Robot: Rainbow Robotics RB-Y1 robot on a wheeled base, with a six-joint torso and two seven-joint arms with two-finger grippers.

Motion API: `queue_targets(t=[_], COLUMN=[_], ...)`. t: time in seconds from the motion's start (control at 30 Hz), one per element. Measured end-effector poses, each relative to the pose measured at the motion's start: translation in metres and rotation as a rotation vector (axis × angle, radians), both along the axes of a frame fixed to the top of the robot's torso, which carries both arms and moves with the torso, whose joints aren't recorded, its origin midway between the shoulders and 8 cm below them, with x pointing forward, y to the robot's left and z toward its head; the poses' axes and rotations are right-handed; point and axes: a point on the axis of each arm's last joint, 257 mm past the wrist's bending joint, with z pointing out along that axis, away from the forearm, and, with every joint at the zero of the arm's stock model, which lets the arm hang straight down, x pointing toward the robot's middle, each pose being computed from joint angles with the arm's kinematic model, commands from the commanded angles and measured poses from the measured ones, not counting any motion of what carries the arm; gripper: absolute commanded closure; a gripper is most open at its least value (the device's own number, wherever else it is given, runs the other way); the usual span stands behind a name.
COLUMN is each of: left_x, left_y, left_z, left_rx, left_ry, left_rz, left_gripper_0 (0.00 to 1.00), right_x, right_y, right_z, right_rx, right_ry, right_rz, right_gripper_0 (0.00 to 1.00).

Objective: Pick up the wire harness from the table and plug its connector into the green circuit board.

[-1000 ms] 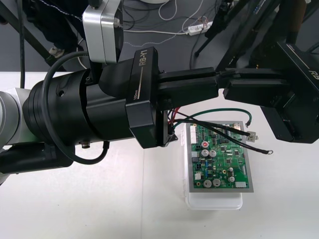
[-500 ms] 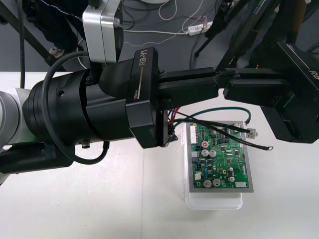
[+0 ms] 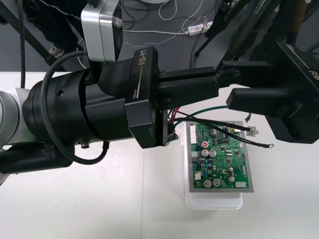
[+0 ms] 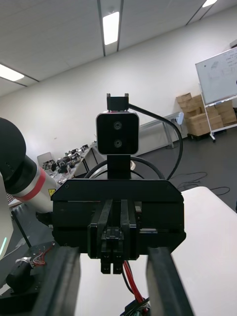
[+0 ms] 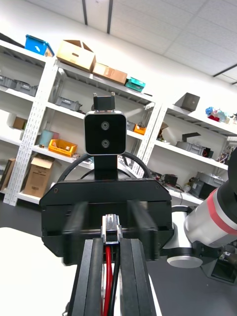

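My left gripper point(image 3: 215, 85) reaches over the table from the left and is shut on the harness's small black plug point(image 5: 111, 228). Red and black wires point(image 5: 107, 276) run back between its fingers. My right gripper point(image 3: 228, 82) faces it tip to tip from the right, open, with its fingers point(image 4: 163, 279) wide on either side of the plug point(image 4: 112, 236) and not touching it. Below the grippers the green, red and black wires point(image 3: 209, 118) hang over the green circuit board point(image 3: 219, 162). The metal socket point(image 3: 251, 131) dangles above the board's far right corner.
The board sits on a white base point(image 3: 214, 201) right of the table's middle. The left arm's thick black body point(image 3: 84, 109) covers much of the left half of the table. Dark floor with cables lies beyond the far edge.
The right gripper's fingers have spread apart, the lower one dropping down. The left gripper keeps the plug, and the hanging wire ends have shifted slightly.
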Motion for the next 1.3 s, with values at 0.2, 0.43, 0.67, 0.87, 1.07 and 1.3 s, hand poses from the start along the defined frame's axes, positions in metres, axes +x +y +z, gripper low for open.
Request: queue_targets(t=[0.2,0.43,0.67,0.87,1.07,1.3], left_x=[0.0,0.0,-0.001,0.006,0.021,0.03], left_y=[0.0,0.0,0.001,0.002,0.01,0.021], left_z=[0.0,0.0,0.001,-0.004,-0.017,-0.033], left_rx=[-0.001,-0.002,-0.003,0.008,0.046,0.076], left_ry=[0.002,0.003,0.01,0.017,0.034,0.083], left_rz=[-0.002,-0.002,-0.007,0.004,0.003,-0.039], left_gripper_0=[1.0,1.0,1.0,1.0,1.0,1.0], right_x=[-0.003,-0.01,-0.012,-0.006,-0.001,0.005], right_y=[0.0,-0.001,-0.006,-0.018,-0.03,-0.055], right_z=[-0.002,-0.013,-0.04,-0.069,-0.096,-0.131], right_rx=[-0.009,-0.046,-0.155,-0.303,-0.441,-0.645], right_ry=[-0.002,-0.002,-0.014,-0.074,-0.119,-0.187], right_rz=[0.011,0.047,0.065,0.037,0.023,0.021], right_gripper_0=[0.0,0.0,0.0,0.0,0.0,0.0])
